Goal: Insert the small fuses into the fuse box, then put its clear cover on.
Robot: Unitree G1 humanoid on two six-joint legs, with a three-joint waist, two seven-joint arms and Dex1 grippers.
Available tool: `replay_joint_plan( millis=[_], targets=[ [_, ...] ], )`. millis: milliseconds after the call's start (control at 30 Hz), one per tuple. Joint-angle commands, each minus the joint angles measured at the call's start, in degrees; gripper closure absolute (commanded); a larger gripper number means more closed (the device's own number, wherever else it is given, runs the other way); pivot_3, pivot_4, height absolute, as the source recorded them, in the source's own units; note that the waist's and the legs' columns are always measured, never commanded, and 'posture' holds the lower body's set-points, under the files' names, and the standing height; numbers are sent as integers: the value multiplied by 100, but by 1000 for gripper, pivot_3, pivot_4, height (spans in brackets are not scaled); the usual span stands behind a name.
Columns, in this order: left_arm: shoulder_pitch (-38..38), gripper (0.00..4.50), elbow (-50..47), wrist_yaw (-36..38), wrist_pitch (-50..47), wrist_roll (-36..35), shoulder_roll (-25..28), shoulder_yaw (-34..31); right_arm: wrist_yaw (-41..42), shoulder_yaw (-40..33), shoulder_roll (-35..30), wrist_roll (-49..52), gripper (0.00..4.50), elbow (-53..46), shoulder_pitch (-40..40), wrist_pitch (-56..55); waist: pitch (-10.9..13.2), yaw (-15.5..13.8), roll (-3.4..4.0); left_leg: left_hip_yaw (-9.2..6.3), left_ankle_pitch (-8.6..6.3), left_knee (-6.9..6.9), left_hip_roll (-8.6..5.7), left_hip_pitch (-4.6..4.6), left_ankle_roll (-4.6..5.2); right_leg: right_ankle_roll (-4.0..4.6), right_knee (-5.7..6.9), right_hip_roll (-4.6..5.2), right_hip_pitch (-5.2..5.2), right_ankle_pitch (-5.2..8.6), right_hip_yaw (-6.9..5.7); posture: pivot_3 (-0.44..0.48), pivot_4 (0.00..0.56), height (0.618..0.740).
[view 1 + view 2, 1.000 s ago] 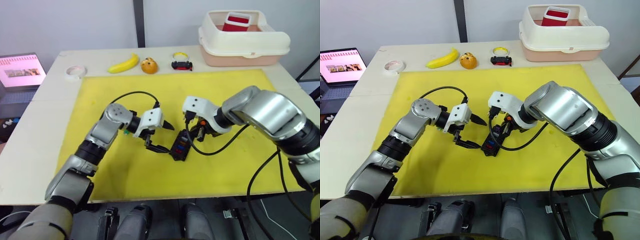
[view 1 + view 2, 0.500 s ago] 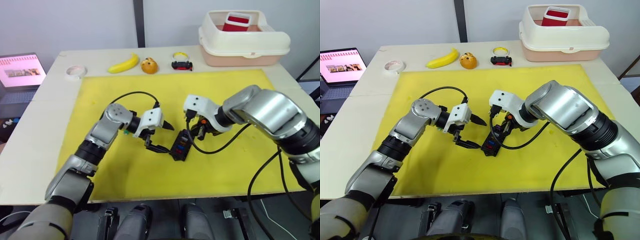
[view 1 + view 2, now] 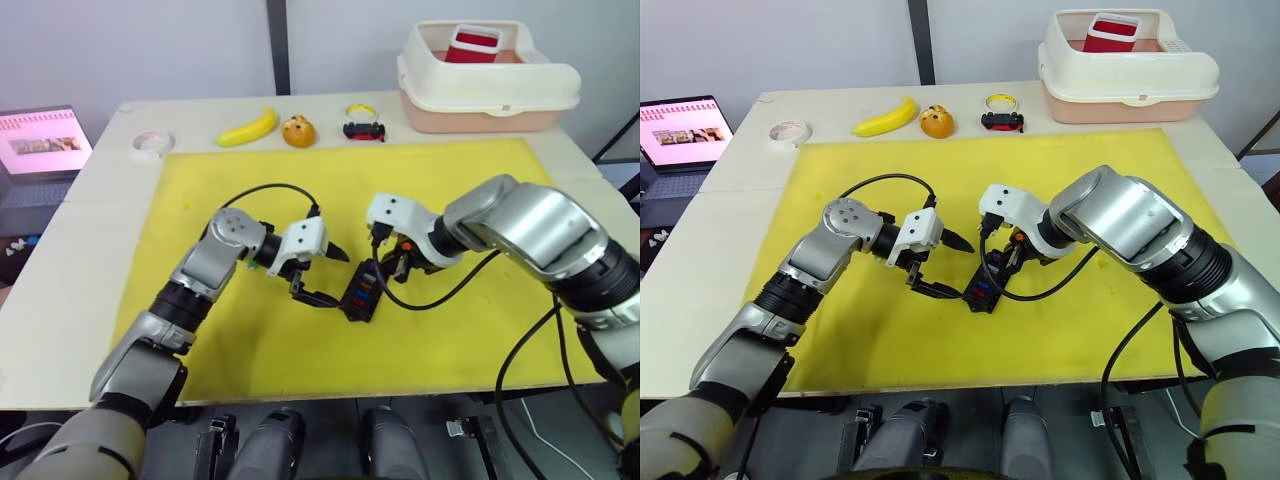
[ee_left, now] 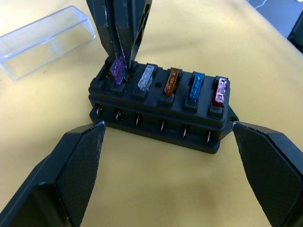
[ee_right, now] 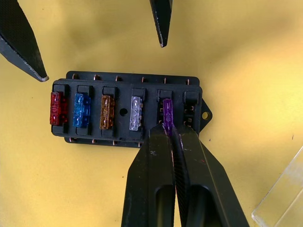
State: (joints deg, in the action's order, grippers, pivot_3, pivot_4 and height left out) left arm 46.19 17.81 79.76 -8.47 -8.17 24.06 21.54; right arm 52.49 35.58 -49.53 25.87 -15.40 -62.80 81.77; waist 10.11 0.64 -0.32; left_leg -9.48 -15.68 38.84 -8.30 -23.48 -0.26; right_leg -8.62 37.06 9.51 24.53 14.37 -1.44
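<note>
the fuse box (image 5: pixel 130 109) lies on the yellow mat (image 3: pixel 470 200), near the middle of the surface (image 3: pixel 100 180), between the two grippers. in its slots stand a red fuse (image 5: pixel 56 108), a blue fuse (image 5: pixel 81 110), an orange-brown fuse (image 5: pixel 105 112), a pale grey fuse (image 5: pixel 136 113) and a purple fuse (image 5: pixel 167 118); the last slot next to the purple one looks empty. the right gripper (image 5: pixel 169 135) has its fingers closed together on the purple fuse, so the lower part of this fuse is hidden. the left gripper (image 4: pixel 165 142) is wide open and holds nothing, one finger at each side of the box, not touching it. the clear cover (image 4: pixel 45 40) lies on the mat just beside the box; its far end is cut off at the picture edge.
</note>
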Motion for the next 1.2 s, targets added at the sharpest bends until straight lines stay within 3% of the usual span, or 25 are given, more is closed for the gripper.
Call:
replay_joint_plan(
  millis=[33, 200, 367, 867, 1200],
  targets=[
    [21, 24, -163, -6, 24, -36, 11, -97, -15, -51, 7, -48, 4500, -50, -40, -24, 0, 0, 0, 0, 0, 0, 0, 0, 0, 0, 0, 0, 0, 0, 0, 0, 150, 740],
    [19, 24, -157, -8, 38, -28, 15, -97, 8, -98, 36, 4, 4500, -125, -78, -10, 0, 2, 0, 0, 0, 0, 0, 0, 0, 0, 0, 0, 0, 0, 0, 0, 150, 740],
    [17, 0, -152, -10, 46, -24, 18, -97, 16, -137, 52, 33, 2572, -149, -118, 30, 0, 3, 0, 0, 0, 0, 0, 0, 0, 0, 0, 0, 0, 0, 0, 0, 150, 740],
    [22, 0, -109, -21, 104, -7, 8, -92, 70, -718, -116, 78, 2572, -323, -143, -221, 0, 0, 0, 0, 0, 0, 0, 0, 0, 0, 0, 0, 0, 0, 0, 0, 150, 740],
    [-16, 0, -121, -8, 122, -5, 35, -98, -307, -2284, -125, 258, 2572, -1226, 1863, -1338, -1, -6, -2, -1, 0, 5, -2, 0, 0, 0, 1, 1, -5, 0, -1, 0, 150, 740]
  ],
)
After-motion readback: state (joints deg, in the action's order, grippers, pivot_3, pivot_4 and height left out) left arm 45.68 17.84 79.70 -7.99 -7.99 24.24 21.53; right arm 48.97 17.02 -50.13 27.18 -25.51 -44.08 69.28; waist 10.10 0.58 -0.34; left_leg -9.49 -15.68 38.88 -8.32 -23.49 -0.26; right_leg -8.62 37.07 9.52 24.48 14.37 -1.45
